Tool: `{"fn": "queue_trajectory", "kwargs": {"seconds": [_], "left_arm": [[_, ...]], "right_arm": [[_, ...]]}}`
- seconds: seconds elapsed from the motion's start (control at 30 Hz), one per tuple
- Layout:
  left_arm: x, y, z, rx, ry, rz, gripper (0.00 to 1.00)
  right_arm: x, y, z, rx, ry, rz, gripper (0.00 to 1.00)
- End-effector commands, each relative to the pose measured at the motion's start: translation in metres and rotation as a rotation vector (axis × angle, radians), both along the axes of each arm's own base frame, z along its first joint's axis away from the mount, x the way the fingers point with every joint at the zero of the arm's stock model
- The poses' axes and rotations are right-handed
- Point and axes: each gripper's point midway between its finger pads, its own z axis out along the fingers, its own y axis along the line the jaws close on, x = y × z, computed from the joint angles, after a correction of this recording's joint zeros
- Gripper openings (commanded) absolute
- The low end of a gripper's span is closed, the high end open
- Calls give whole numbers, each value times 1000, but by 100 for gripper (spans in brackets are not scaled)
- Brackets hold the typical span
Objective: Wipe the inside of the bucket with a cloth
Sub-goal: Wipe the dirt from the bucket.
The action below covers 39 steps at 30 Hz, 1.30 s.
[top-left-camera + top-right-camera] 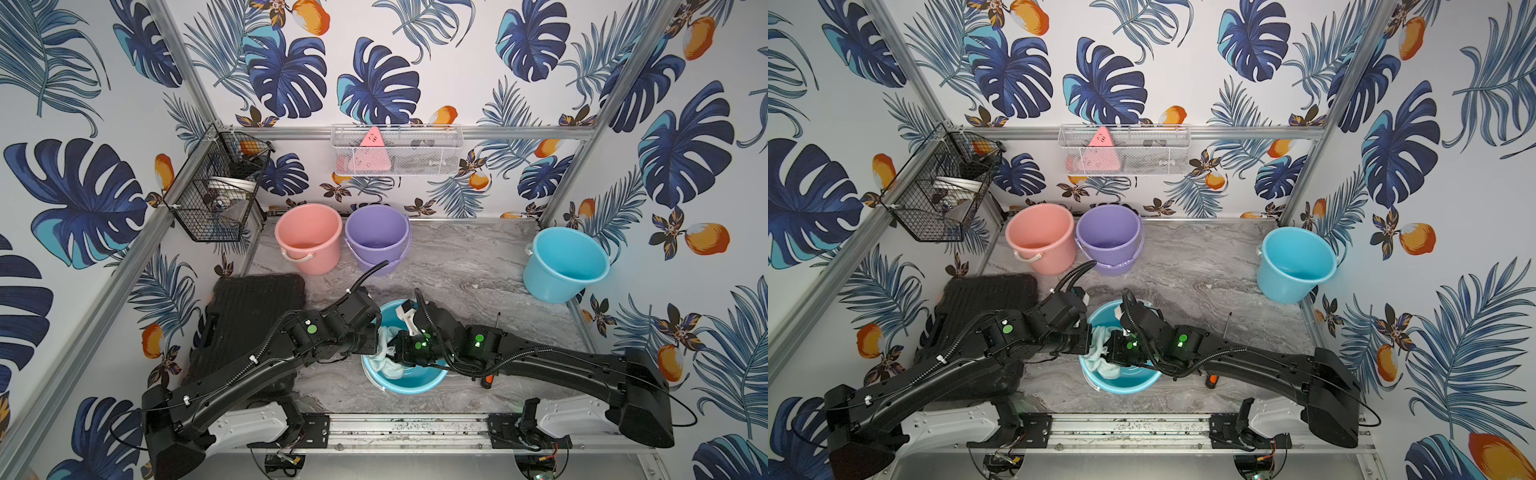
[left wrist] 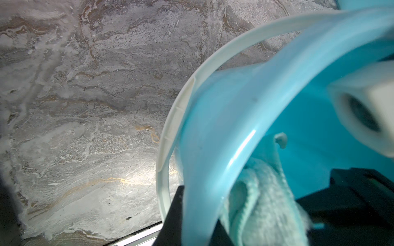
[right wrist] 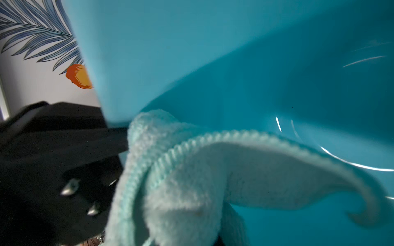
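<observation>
1. Progress: wiping looks under way. The cloth (image 1: 384, 362) is already inside the blue bucket (image 1: 415, 385), which stands at the front of the grey marbled surface (image 1: 478, 266), between both arms. How much of the inner wall is wiped cannot be told.
2. The right end effector (image 1: 395, 351) is clenched on the cloth, down inside the bucket.
3. The left end effector (image 2: 196, 223) is clamped on the bucket's rim, apparently steadying it.
4. The cloth is pale mint, fluffy and bunched, with a stitched edge. One fold lies at the rim beside the left end effector.
5. Likely left to do: sweeping the remaining wall and the bottom.
</observation>
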Motion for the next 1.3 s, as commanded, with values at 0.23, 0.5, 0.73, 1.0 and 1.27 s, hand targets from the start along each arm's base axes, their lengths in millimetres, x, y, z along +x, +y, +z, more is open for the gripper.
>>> {"fn": "queue_trajectory", "kwargs": {"seconds": [0.23,0.5,0.73,1.0,1.27], "left_arm": [[8,-8,7,-36,-36,6,0],[8,-7,6,-32,-36,8,0],[7,-8,5,-42,-32,10,0],[5,-4,4,-32,-31,12,0],[3,-2,2,-32,-28,14,0]], "right_arm": [[25,-11,-59,-138,-45,-122,0],[40,-16,-97,-293,-115,-125,0],[46,-23,-132,-420,-140,-105,0],[45,-22,-98,-381,-221,-57,0],[35,-26,-30,-241,-361,7,0]]}}
